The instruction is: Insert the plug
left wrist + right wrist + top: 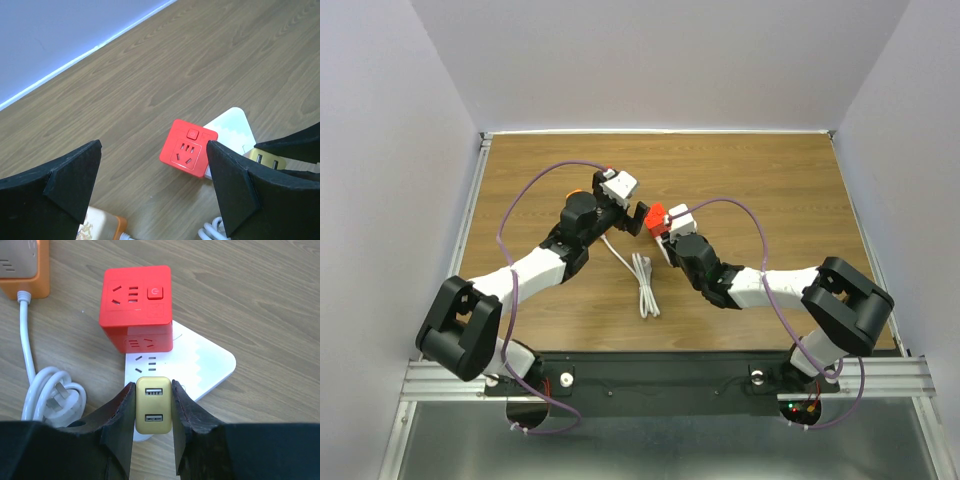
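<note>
Right gripper clamping gold USB charger, white power strip socket sitting just far of it; left gripper hanging spread wide.

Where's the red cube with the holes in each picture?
Top external: red cube at the table's middle, between the two arms' ends.
Left wrist: red cube in the lower middle.
Right wrist: red cube at the top, above the yellow plug.
Shared landmark: the white cable, near it in all three.
</note>
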Motion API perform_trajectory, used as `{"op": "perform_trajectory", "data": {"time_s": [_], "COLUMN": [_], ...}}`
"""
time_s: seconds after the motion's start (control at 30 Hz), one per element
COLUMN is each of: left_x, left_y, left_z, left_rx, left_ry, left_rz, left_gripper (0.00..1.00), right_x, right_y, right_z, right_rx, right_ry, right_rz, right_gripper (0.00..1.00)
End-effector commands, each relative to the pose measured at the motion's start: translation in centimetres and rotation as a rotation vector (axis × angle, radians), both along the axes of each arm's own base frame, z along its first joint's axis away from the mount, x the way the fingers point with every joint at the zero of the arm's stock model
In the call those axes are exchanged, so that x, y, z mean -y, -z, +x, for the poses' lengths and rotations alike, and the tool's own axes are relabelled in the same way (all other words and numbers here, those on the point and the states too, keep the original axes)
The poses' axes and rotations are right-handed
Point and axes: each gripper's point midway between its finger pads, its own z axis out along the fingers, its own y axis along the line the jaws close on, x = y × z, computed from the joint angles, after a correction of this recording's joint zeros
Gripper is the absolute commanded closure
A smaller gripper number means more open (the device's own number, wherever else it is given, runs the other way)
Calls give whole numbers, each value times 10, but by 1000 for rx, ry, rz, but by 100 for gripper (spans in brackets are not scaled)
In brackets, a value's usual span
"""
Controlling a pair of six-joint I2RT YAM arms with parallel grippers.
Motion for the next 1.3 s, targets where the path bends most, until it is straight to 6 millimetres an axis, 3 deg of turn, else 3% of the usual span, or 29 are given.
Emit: {"op": "perform_trajectory", "data": {"time_s": [0.0, 0.9, 1.27], "left_x": [-13, -21, -20], "left_y": [-43, -49, -52], "left_z": [0, -8, -12], "left_rx": [81, 105, 114], "left_ry": [-43, -14, 3], "left_rz": [-127, -173, -179], "left_gripper": [2, 2, 2], "right_x": [14, 31, 34], "right_y": [71, 133, 148], "right_z": [-34, -68, -77], "right_rx": [-193, -298, -332], "right_ry": [-4, 106, 105], "right_rz": [-144, -305, -330], "right_gripper": [100, 99, 100]}}
